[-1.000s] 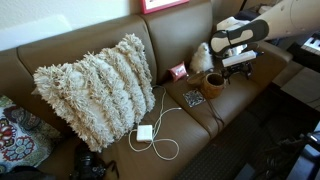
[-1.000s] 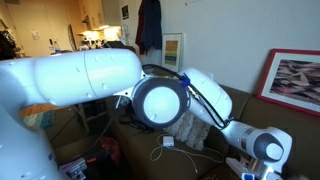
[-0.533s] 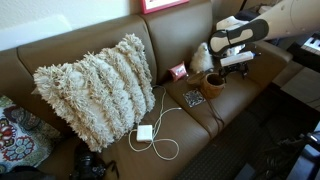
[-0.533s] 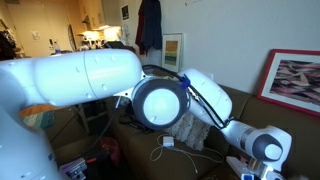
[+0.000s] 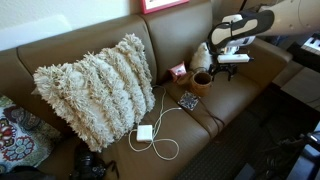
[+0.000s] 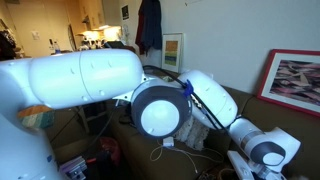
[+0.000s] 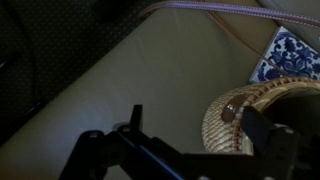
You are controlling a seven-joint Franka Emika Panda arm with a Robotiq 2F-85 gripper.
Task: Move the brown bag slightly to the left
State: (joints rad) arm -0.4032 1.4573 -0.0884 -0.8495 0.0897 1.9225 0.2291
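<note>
The brown bag (image 5: 202, 82) has slid toward the shaggy pillow (image 5: 95, 88); the spread-open, empty fingers (image 7: 283, 140), pushing at its rim, might topple it.

Bag (image 5: 201, 82) on sofa (image 5: 243, 97), square pad (image 5: 189, 100) before it, plush lump (image 5: 201, 57) behind

Sofa (image 5: 170, 35): brown leather, olive-tan in the wrist view.
Brown bag (image 5: 202, 82): orange-brown, dark mouth — woven straw ribbing up close.
Pillow (image 5: 95, 85): cream, shaggy rows.
Patterned square (image 5: 189, 101): dark from afar — blue-and-white print in the wrist view.
Charger (image 5: 145, 132): white, with white cable.
Cushion (image 5: 12, 135): red floral on white.
Arm (image 6: 80, 80): white.
</note>
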